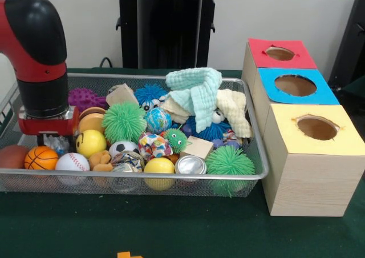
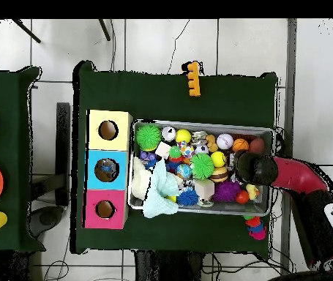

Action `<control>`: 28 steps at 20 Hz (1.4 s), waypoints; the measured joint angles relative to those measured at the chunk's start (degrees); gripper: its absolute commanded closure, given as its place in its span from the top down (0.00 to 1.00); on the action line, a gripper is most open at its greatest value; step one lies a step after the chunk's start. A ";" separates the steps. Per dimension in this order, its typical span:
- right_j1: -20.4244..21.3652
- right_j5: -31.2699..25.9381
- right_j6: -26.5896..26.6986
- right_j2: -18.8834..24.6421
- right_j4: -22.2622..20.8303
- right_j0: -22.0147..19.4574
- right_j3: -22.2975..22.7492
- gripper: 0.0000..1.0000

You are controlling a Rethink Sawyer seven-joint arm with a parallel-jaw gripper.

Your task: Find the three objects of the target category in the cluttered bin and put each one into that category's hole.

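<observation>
I have the arm (image 1: 40, 58) lowered into one end of the wire bin (image 1: 251, 127), and the tool (image 1: 48, 133) is low among the things there, just above a crumpled foil piece (image 1: 57, 144). Its tips are hidden behind the balls, so I cannot tell how far it is open or if it holds anything.

The task does not say which category is wanted, so I judge from what lies closest. Near the tool are the sport balls: a small basketball (image 1: 41, 158), a baseball (image 1: 72, 162), a yellow smiley ball (image 1: 90, 142) and a small football (image 1: 122, 148). They look light and a little soft, like foam, and smooth and round, so they can slip or roll away if I pinch off-centre. I would take one across its widest part from straight above.

The green spiky balls (image 1: 124, 121) are very soft and will squash; there I would close deeper into the spikes. The cloths (image 1: 197, 92) piled at the other end are limp and may cover more things. The metal can (image 1: 190, 165) is stiff and slippery.

The three boxes stand on the green surface (image 1: 171, 229) beside the bin, at the end away from the tool: red hole (image 1: 279, 53), blue hole (image 1: 295, 85) and yellow hole (image 1: 317, 127). Any carry must go across the full bin, so the hold has to be firm.
</observation>
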State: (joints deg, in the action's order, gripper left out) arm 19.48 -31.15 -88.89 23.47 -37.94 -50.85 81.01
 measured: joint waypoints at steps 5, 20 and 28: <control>0.02 -0.02 0.00 0.02 -0.02 -0.36 0.01 1.00; -0.07 0.60 0.00 0.40 -0.04 -4.31 0.00 0.00; -0.06 0.59 0.00 0.45 -0.05 -4.47 0.00 0.00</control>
State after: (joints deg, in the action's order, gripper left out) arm 19.41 -30.56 -88.89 23.92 -37.99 -55.32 81.01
